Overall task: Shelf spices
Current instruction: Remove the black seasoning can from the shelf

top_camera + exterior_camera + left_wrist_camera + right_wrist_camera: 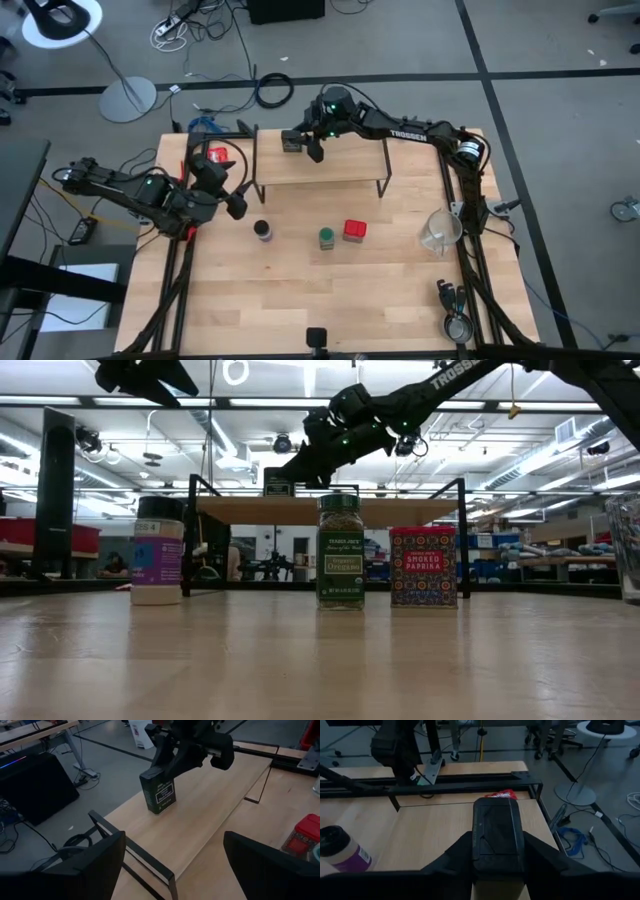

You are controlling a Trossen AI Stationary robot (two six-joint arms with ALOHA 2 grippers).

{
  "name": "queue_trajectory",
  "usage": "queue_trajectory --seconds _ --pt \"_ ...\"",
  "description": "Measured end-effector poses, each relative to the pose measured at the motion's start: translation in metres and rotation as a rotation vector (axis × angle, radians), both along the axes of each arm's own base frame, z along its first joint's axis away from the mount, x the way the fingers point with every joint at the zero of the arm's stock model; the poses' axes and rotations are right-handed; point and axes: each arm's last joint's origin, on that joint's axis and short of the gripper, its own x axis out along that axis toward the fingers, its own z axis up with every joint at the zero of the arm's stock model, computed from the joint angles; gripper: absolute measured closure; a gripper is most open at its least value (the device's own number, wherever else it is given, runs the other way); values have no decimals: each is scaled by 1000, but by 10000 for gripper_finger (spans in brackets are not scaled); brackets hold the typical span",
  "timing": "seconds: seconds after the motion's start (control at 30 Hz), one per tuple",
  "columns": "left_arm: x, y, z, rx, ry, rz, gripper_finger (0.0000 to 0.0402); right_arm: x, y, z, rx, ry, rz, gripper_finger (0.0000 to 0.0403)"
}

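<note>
The shelf (330, 168) plank is bare from centre toward 3 o'clock; its 9 o'clock end is blocked by the olive tin (292, 143) and right tool (305, 146). Worktop (330, 300) toward 6 o'clock lies open.

Robotics lab: cabled floor (230, 40), workbenches (560, 560), ceiling strip lights (300, 400).

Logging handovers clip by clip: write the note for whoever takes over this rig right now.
Right gripper: over the shelf's left end, fingers on either side of the dark olive tin, which stands on the plank; grip unclear.
Left gripper: open, empty, waiting off the shelf's left end.
Under way: olive tin, still being handled on the shelf.
Left: black-capped jar, green jar and red tin, all on the table in front of the shelf.
</note>
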Motion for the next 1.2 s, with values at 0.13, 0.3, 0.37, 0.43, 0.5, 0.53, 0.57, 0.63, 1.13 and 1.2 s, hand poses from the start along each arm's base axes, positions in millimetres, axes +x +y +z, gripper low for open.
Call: queue_trajectory --seconds 0.13,0.3,0.37,0.43,0.5,0.53,0.57,0.63,1.13,1.2 --pt "0 0 0 1 6 0 60 5 7 3 -14 -29 16 274" --pt "-1 0 -1 2 9 0 60 11 21 14 -51 -99 55 274" --pt "-1 0 -1 4 12 0 60 11 27 23 -67 -125 68 274" --pt "-1 0 -1 7 13 3 60 9 35 34 -86 -159 82 274" --pt "-2 1 -1 17 16 12 60 7 44 45 -98 -183 95 274" --pt "-2 1 -1 26 17 18 60 6 49 51 -100 -190 102 274" --pt "-2 1 0 36 18 22 60 4 55 57 -104 -202 112 274" --pt "-4 2 1 54 18 30 60 1 68 70 -113 -229 137 274" --pt "-21 10 12 162 -58 154 60 13 191 79 -205 -158 189 274" --pt "-24 11 13 169 -57 152 60 16 207 70 -206 -103 165 274"
